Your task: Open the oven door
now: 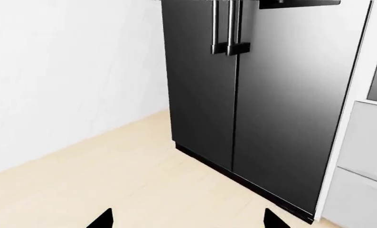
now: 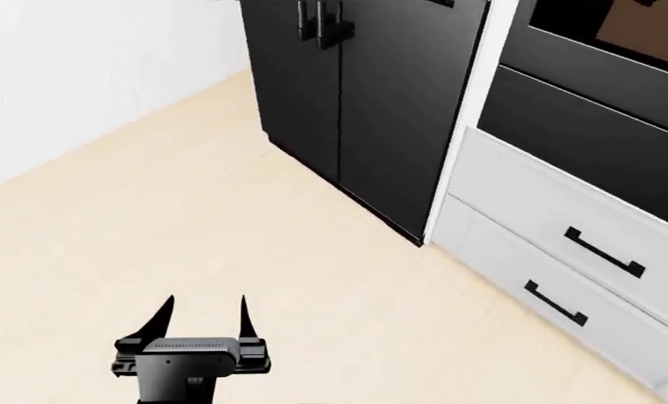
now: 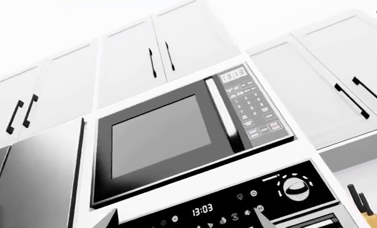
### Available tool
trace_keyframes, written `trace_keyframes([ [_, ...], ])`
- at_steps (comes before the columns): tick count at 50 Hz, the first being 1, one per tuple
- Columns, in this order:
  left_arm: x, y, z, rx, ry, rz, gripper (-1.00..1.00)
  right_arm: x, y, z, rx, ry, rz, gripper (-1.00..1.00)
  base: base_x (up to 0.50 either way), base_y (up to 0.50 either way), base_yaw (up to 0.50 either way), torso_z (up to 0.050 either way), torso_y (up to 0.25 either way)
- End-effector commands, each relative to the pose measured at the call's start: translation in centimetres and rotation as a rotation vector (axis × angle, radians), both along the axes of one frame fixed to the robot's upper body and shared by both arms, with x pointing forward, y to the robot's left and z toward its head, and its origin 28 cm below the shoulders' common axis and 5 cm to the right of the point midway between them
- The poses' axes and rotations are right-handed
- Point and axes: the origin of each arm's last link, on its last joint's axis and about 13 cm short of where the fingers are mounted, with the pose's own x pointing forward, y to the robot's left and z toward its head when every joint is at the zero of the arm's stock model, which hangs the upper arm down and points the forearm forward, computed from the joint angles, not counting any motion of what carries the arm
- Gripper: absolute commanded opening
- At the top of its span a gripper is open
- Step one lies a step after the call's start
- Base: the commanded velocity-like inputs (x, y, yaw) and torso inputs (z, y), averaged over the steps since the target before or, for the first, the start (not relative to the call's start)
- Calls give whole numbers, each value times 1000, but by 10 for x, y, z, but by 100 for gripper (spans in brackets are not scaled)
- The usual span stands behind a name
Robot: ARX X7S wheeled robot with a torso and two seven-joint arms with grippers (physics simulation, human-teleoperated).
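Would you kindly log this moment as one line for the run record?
phase: approach | left tool: open, empty, over floor | right tool: raised toward oven control panel | oven door: untouched

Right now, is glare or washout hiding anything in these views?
Right wrist view: upper cabinets wash out to near white, microwave stays crisp. Left wrist view: a pale sheen streaks the refrigerator doors. Head view: even light, the left claw reads sharp.
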Motion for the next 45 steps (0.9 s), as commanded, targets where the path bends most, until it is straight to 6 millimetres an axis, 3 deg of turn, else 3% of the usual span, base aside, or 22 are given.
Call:
trace_keyframes([
  [1,0,0,0,0,0,1,100,0,0,0,-1,0,1,100,0,0,500,0,0],
  [45,1,0,0,-1,3,1,100,0,0,0,-1,-5,4,100,0,0,500,0,0],
])
